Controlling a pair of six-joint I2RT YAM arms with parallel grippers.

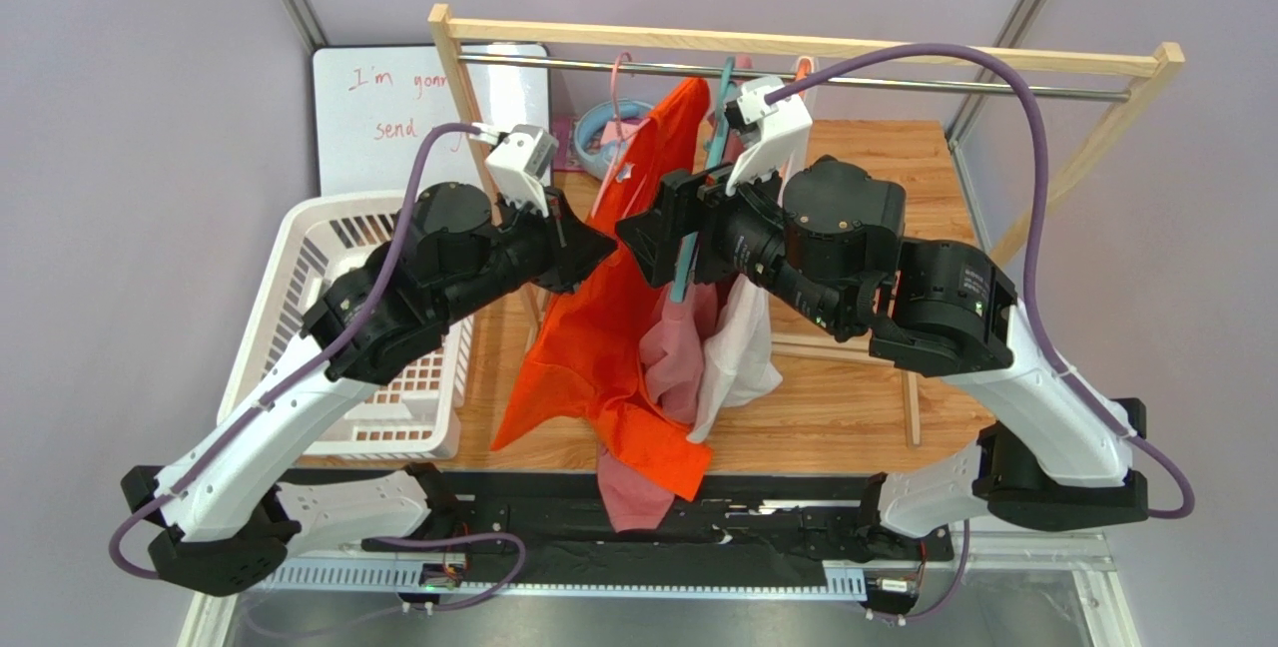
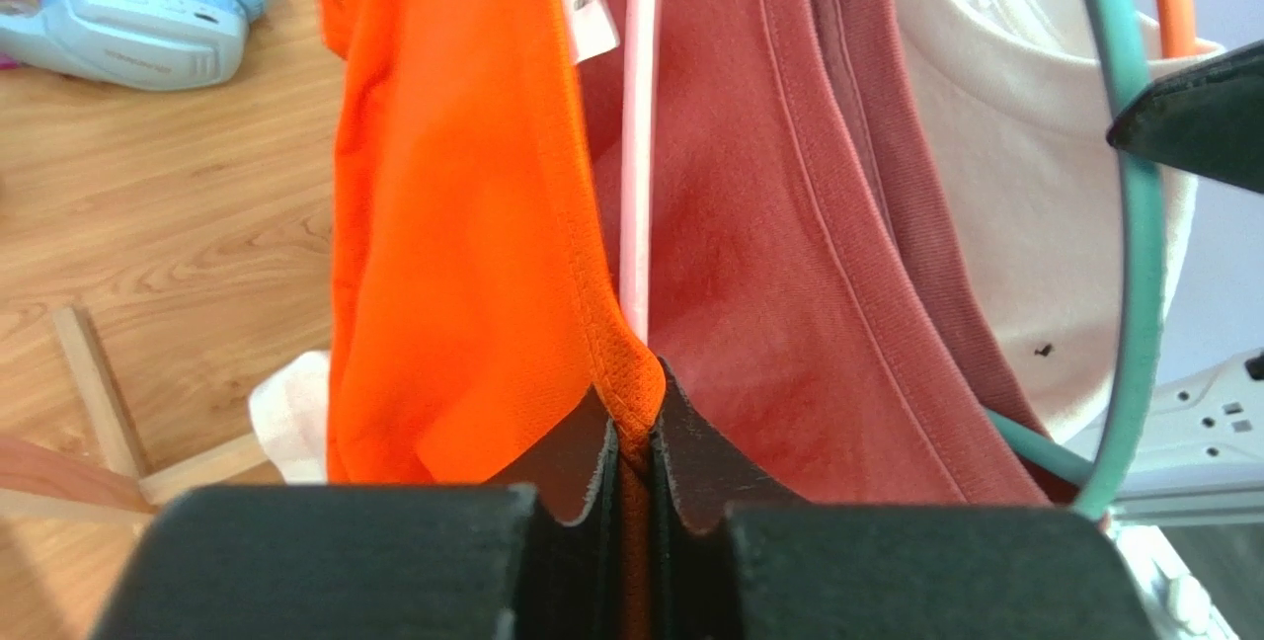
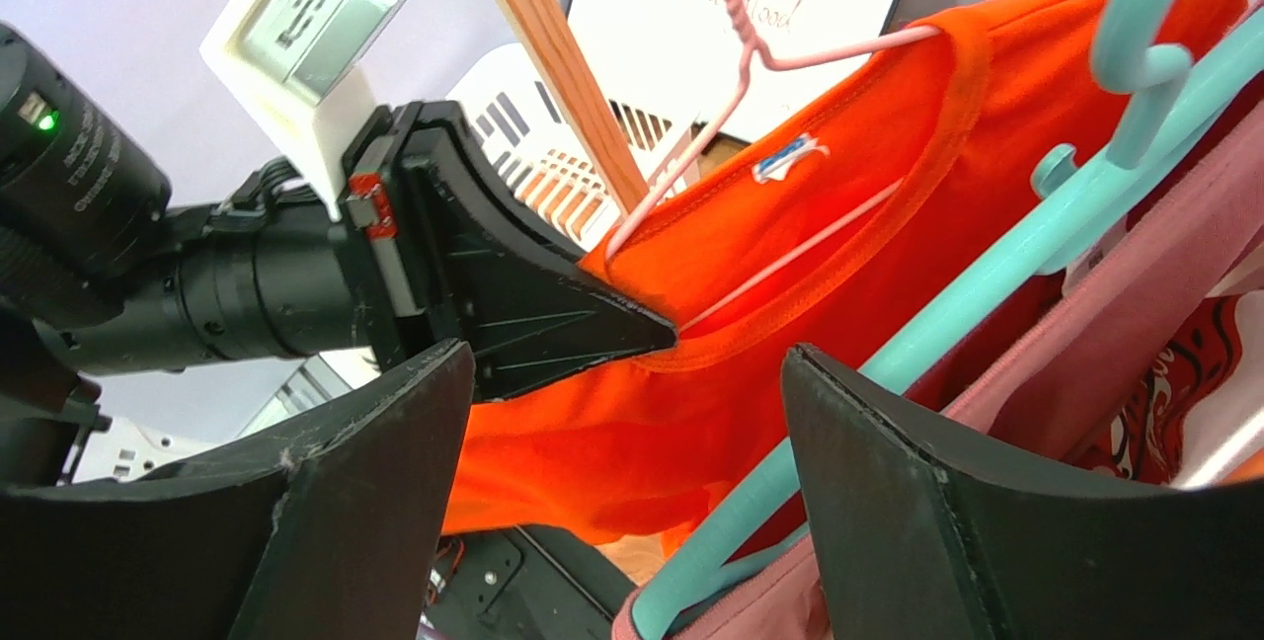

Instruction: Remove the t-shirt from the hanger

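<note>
Nearest the arms, the tail of the loose orange t-shirt (image 1: pixel 578 333) reaches the near edge of the pale wooden table (image 1: pixel 840 393). It hangs beside a dusty-red cotton shirt (image 2: pixel 772 255) and a cream printed shirt (image 2: pixel 1009 151), and all three drop straight because they are hung from above.

Higher up, the left gripper (image 2: pixel 634 418) has its black claw closed tight on the stitched neckline of the orange t-shirt. The fabric is pinched between the pads, just beside the arm of the thin pink wire hanger (image 2: pixel 638 151). That hold looks chosen so the neck opening can be drawn off the hanger's shoulder without dragging the wire along.

The right gripper (image 3: pixel 626 359) faces it from the other side, its jaws standing partly open. A teal plastic hanger (image 3: pixel 1009 255) carrying the other shirts runs between its fingers. I judge it is placed there to steady a hanger or to take the opposite side of the collar.

Farther back, the pink hanger hooks over the steel rail (image 1: pixel 930 81) of the light wooden clothes rack (image 1: pixel 780 45) across the table's far side. The shirt sits on its hanger, so the removal is not yet done.

Along the left edge stands a white slatted plastic basket (image 1: pixel 300 303), a likely place for the freed shirt. Behind it leans a whiteboard with red handwriting (image 1: pixel 390 108), near the far left corner.
</note>
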